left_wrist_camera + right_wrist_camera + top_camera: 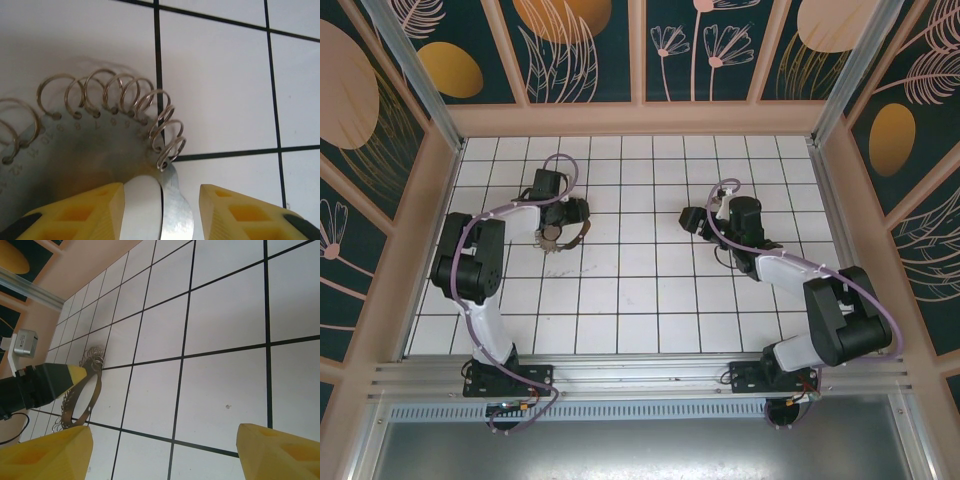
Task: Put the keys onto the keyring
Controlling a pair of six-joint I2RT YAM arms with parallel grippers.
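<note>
Left fingers [75, 215] — astride keyring [90, 150] edge, tiles [225, 75] around

1. I see bright, even light from above on the white tiles [620, 300]; shadows are soft.
2. In my left wrist view the keyring [90, 150] throws a faint, blurred shadow.

We are looking at white floor tiles [640, 290] crossed by black grout lines. The keyring [85, 150] is showing dull grey metal with a brownish smudge, rimmed by silvery wire loops [125, 92]. The left gripper [161, 189] and right gripper [164, 429] are both wearing bright yellow fingers [85, 212]. Dark teal walls [585, 60] are carrying peach leaves and gold ovals.
</note>
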